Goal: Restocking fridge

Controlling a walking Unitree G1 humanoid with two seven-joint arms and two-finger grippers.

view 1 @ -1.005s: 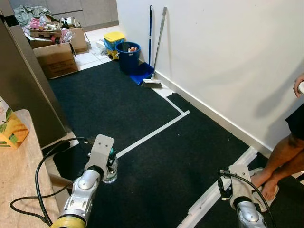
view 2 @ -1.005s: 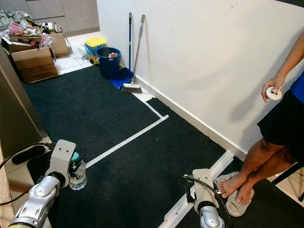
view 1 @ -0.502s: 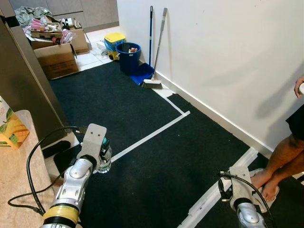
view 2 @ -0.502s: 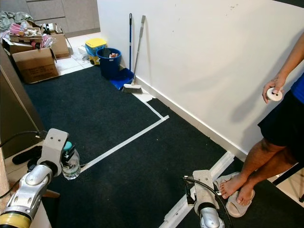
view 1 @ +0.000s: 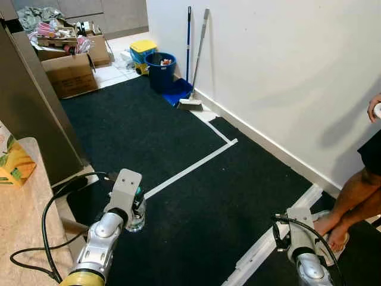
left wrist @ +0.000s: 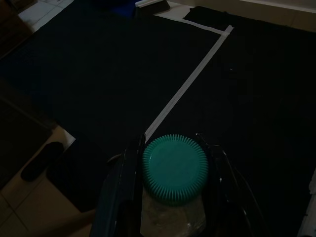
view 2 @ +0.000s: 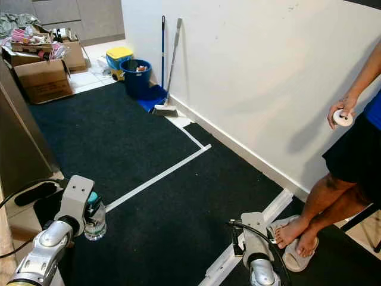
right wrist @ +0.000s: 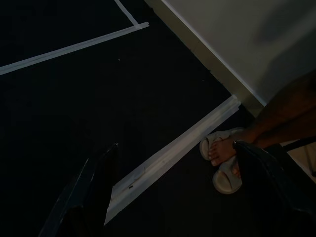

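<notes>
A clear plastic bottle (view 1: 137, 215) with a teal ribbed cap (left wrist: 175, 168) hangs low over the black carpet beside the counter's end. My left gripper (left wrist: 173, 170) is shut on the bottle, one black finger (left wrist: 129, 173) on each side just below the cap. A yellow-green juice carton (view 1: 13, 161) stands on the beige counter (view 1: 24, 232) at my left. My right gripper (right wrist: 182, 173) hangs open with nothing in it, low at my right above a white tape strip (right wrist: 173, 153).
A tall dark panel (view 1: 33, 113) rises behind the counter. A person stands at the right by the wall, bare leg (view 2: 330, 199) and sandalled feet near my right arm. Cardboard boxes (view 1: 70, 72), a blue bucket (view 1: 159, 70) and a broom stand far back. A black cable (view 1: 53, 220) loops by the counter.
The left arm swung the bottle forward and a little to the left half a second ago and has come back to about where it was. The right arm has stayed put.
</notes>
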